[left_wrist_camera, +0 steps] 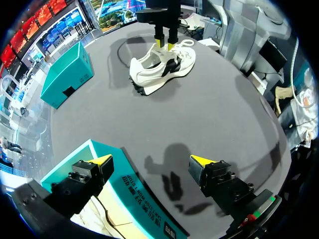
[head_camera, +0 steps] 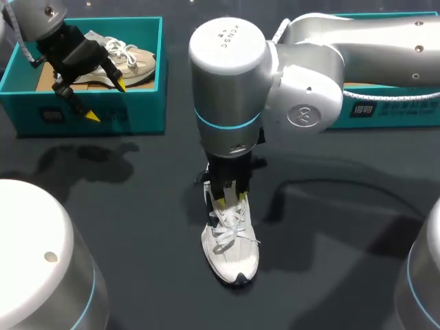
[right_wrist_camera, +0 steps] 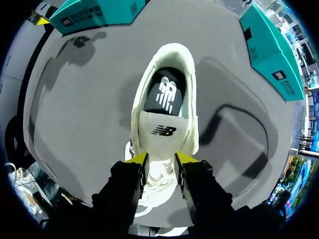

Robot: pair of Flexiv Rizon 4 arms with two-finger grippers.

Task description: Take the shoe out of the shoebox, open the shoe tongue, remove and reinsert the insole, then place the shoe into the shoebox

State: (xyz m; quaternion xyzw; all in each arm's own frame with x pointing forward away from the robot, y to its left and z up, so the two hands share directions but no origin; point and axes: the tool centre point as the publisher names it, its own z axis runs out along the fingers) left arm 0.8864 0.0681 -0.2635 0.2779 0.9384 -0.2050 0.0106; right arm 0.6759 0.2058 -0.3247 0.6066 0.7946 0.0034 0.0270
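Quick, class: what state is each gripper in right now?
Left gripper: open, holding nothing.
Right gripper: shut on the shoe tongue.

Upper left of the head view: the left arm (head_camera: 38, 12) reaches in, its left gripper (head_camera: 105, 100) tilted down toward the frame's centre, its yellow-tipped fingers (left_wrist_camera: 103, 160) spread wide apart. From the upper right, the right arm (head_camera: 385, 48) stretches across to a broad silver wrist (head_camera: 227, 82) at centre frame and turns straight down. The right gripper (head_camera: 231, 199) has its fingers drawn close, pinching the tongue (right_wrist_camera: 163, 130) from both sides.
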